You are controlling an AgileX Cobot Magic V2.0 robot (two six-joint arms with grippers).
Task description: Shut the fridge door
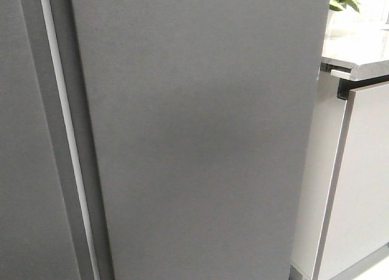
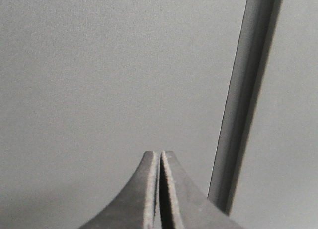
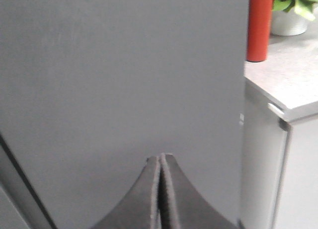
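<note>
The fridge door (image 1: 200,140) is the wide matte dark-grey panel that fills the middle of the front view. Its outer face is towards me and its inner face is hidden. A white strip (image 1: 67,140) shows in the dark gap along its left edge, beside the other matching panel (image 1: 18,140). My right gripper (image 3: 160,155) is shut and empty, pointing close at the door's face (image 3: 124,75). My left gripper (image 2: 160,152) is shut and empty, facing the other panel (image 2: 99,75), left of the dark seam (image 2: 243,100). Neither gripper shows in the front view.
A pale glossy cabinet (image 1: 364,183) stands right of the door under a light stone countertop (image 1: 358,52). On it are a red bottle (image 3: 260,25) and a potted plant (image 3: 290,10).
</note>
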